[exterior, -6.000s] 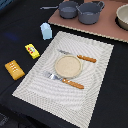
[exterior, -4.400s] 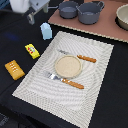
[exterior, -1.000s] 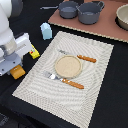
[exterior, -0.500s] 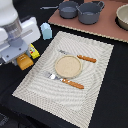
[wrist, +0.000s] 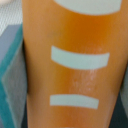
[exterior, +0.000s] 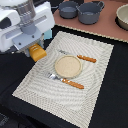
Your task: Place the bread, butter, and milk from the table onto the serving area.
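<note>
Closest in, the wrist view is filled by the orange-brown bread (wrist: 75,65) with its pale scored bars, clamped in the gripper (exterior: 36,48). In the exterior view that loaf hangs off the black table (exterior: 110,100), over the striped serving area's (exterior: 45,95) edge on the exterior view's left. Farther on sit the tan plate (exterior: 67,65), the orange-handled cutlery (exterior: 86,58) and the grey pots (exterior: 90,12).

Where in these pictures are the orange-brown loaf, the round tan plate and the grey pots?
Orange-brown bread loaf (exterior: 38,52), exterior view: its end showing below the gripper.
Round tan plate (exterior: 67,65), exterior view: its centre.
Grey pots (exterior: 90,13), exterior view: the larger pot's body.
</note>
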### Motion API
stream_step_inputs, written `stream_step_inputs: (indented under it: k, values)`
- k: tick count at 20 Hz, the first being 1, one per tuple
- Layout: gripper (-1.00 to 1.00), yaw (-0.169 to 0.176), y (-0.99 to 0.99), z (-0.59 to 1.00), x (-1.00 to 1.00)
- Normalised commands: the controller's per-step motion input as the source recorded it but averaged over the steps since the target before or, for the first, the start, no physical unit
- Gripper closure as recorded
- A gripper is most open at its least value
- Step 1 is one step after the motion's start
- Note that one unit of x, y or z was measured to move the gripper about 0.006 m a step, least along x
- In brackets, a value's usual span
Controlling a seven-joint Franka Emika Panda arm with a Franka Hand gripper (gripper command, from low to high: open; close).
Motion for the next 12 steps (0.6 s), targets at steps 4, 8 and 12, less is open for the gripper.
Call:
stream_step_inputs:
  k: [4,8,12]
  values:
    - [1.00,-0.009,0.22,0.05,1.00]
    - [1.00,-0.009,0.22,0.01,1.00]
    - [1.00,-0.025,0.19,0.00,1.00]
